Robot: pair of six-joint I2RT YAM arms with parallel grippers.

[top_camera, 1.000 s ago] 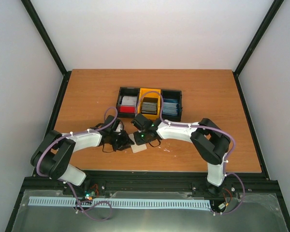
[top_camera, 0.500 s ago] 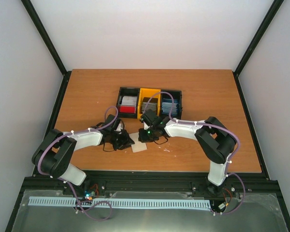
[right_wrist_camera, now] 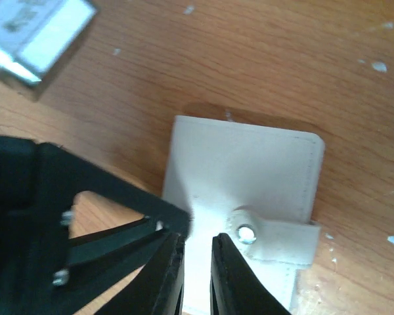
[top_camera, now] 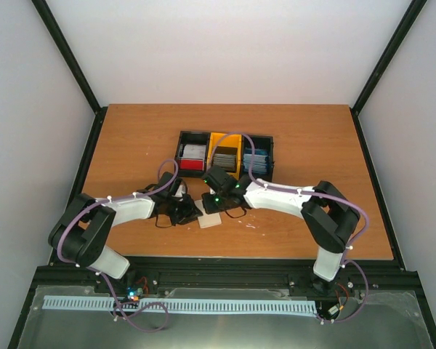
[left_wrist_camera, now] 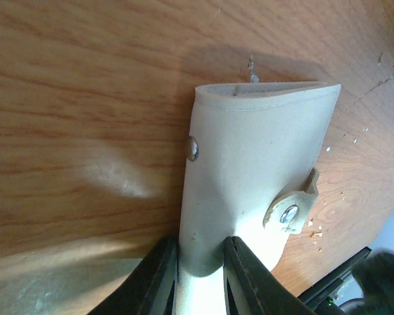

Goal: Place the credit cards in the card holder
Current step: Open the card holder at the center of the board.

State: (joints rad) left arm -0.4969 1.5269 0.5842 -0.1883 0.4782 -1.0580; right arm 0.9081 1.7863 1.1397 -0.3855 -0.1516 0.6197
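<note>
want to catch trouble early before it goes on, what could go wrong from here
1. The card holder lies folded with its snap tab across it. The left gripper pinches only one edge, so a tug on the tab may pull the holder free or drag it.
2. The right gripper works right beside the left gripper's black body over the holder, so the two may bump.

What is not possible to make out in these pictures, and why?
- Top view: card holder mostly hidden under the left gripper and right gripper.
- Right wrist view: left gripper's camera cut by the frame edge, print blurred.
- Left wrist view: holder's pockets hidden inside the fold.
</note>
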